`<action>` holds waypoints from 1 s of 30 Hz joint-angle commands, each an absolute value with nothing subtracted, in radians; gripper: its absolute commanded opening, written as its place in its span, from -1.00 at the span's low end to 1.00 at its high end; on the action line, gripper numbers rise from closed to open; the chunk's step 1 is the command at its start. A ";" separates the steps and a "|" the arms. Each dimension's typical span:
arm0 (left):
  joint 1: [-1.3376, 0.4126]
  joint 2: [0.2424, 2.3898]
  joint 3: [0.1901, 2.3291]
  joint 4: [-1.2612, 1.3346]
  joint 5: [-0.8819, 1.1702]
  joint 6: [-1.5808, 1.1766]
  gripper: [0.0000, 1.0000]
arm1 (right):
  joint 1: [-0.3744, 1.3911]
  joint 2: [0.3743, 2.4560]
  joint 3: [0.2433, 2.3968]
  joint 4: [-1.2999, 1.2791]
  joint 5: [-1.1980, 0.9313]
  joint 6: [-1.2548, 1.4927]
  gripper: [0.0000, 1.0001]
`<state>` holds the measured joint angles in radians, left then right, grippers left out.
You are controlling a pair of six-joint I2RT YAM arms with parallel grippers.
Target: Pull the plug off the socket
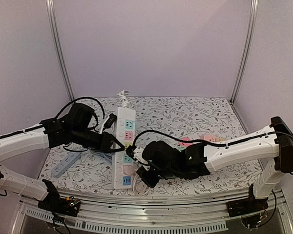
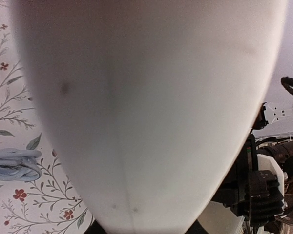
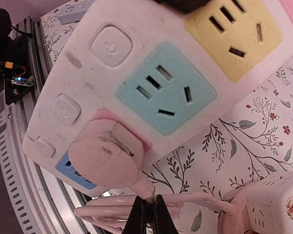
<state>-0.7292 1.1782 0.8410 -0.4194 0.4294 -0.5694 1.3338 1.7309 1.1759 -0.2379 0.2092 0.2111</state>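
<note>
My right jaws are pinched shut just below the pink plug, which sits in the power strip. My left jaws stand partly open.

Left arm reaching in low from the left of the power strip, left gripper at the strip's left edge mid-length, jaws partly open, right arm stretched in from the right, right gripper at the strip's near end, fingers pressed together
</note>
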 commanded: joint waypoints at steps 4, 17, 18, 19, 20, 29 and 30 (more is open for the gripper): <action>-0.716 1.104 0.765 -0.391 0.624 -0.570 -1.00 | 1.276 1.744 1.116 -0.212 0.291 0.311 -1.00; -0.707 1.057 0.753 -0.465 0.547 -0.557 -1.00 | 1.274 1.790 1.203 -0.234 0.288 0.272 -1.00; -0.705 1.056 0.746 -0.469 0.533 -0.557 -1.00 | 1.274 1.786 1.206 -0.237 0.287 0.270 -1.00; -0.702 1.057 0.740 -0.475 0.521 -0.557 -1.00 | 1.275 1.780 1.210 -0.244 0.285 0.267 -1.00; -0.701 1.057 0.733 -0.483 0.503 -0.556 -1.00 | 1.274 1.776 1.215 -0.248 0.284 0.266 -1.00; -0.692 1.053 0.728 -0.625 0.227 -0.547 -1.00 | 1.281 1.695 1.216 -0.280 0.259 0.276 -1.00; -0.692 1.054 0.731 -0.638 0.199 -0.546 -1.00 | 1.286 1.683 1.220 -0.289 0.261 0.277 -1.00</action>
